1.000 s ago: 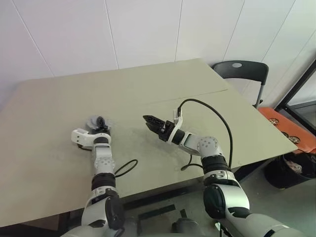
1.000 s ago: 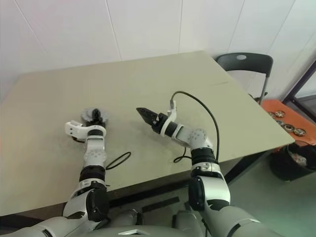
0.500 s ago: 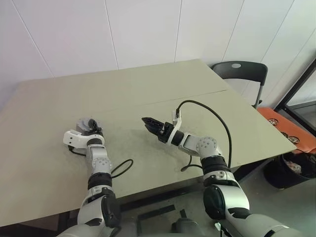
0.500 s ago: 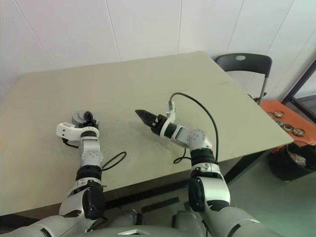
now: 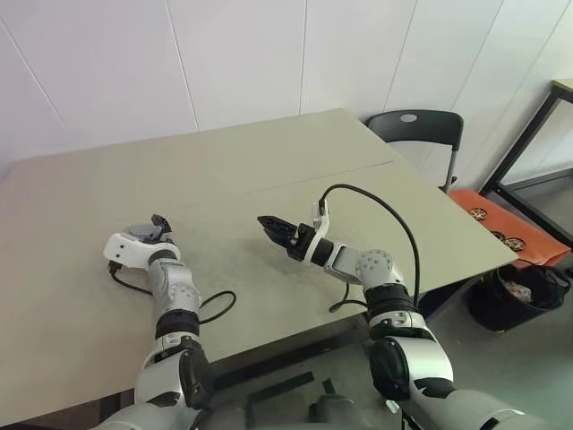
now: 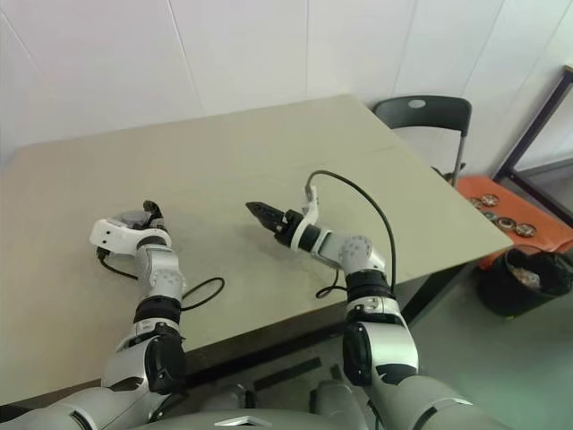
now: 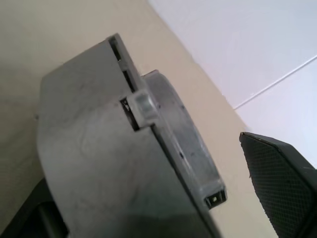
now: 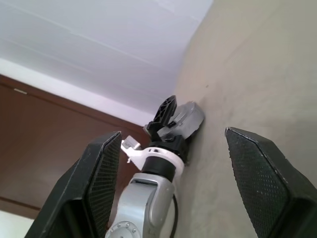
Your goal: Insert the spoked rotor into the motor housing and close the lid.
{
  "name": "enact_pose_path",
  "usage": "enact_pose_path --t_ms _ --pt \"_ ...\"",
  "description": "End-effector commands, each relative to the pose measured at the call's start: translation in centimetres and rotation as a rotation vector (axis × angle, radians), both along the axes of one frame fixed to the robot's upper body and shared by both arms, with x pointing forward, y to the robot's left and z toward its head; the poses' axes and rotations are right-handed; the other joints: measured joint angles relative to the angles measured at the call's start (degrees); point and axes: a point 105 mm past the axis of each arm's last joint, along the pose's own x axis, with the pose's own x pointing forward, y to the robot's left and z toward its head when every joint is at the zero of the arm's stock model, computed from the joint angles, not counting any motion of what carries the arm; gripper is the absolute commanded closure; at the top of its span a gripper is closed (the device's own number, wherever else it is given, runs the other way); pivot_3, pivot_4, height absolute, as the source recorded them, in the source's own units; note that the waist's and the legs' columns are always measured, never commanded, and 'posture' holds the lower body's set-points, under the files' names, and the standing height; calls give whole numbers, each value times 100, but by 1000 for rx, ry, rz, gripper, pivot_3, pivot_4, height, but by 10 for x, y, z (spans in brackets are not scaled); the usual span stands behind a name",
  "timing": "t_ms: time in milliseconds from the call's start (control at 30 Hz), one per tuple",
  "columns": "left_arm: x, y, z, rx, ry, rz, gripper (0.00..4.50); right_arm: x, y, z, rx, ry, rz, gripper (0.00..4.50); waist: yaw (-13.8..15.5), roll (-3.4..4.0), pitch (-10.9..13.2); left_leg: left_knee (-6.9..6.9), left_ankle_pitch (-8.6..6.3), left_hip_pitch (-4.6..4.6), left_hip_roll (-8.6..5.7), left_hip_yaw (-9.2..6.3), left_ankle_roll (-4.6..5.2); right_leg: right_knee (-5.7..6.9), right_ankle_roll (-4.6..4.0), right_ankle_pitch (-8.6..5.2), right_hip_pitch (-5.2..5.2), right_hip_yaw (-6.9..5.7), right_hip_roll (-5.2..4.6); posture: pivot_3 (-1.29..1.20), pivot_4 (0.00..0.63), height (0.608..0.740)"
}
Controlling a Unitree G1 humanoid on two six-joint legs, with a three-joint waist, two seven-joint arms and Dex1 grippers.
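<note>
**Left gripper opens over the left part of the desk**

The left gripper (image 5: 150, 229) is spread wide. In its wrist view one black textured finger (image 7: 280, 184) stands clear of the round grey metal motor housing (image 7: 124, 163), with bare desk showing in the gap. The housing sits between the jaws, but a grip on it is not evident. Its grey faces are turned edge-on, so I cannot tell whether the lid is seated or where the rotor is.

Compared with a second ago, this gripper has shifted toward the left edge of the pale beige desk (image 5: 269, 152), rolled at the wrist, and opened from a tighter hold. The housing (image 5: 134, 232) lies well in from that left edge, about midway between front and back.

The right gripper (image 5: 266, 220) is as it was. It hovers over the middle of the desk with its jaws well apart and nothing between them, pointing toward the left gripper.

Count: two grippers, one grey housing and one desk. Beyond the desk's right corner are one black chair (image 5: 414, 127), one orange tray (image 5: 497, 226) and one dark bin (image 5: 519, 300).
</note>
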Motion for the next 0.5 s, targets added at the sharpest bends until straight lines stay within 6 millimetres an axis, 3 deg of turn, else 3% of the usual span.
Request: enact_pose_path --t_ms 33,500 --pt "-26 32 -17 45 123 146 17 1 3 9 22 -38 6 1008 -54 0 0 -2 0 0 2 1 0 0 0 0 -2 2 1 0 0 740" --pt "-38 38 -28 124 331 244 17 0 4 6 7 -39 11 1008 -59 0 -1 -5 -3 -1 8 6 -4 -1 -1 2 -12 15 5 0 0 740"
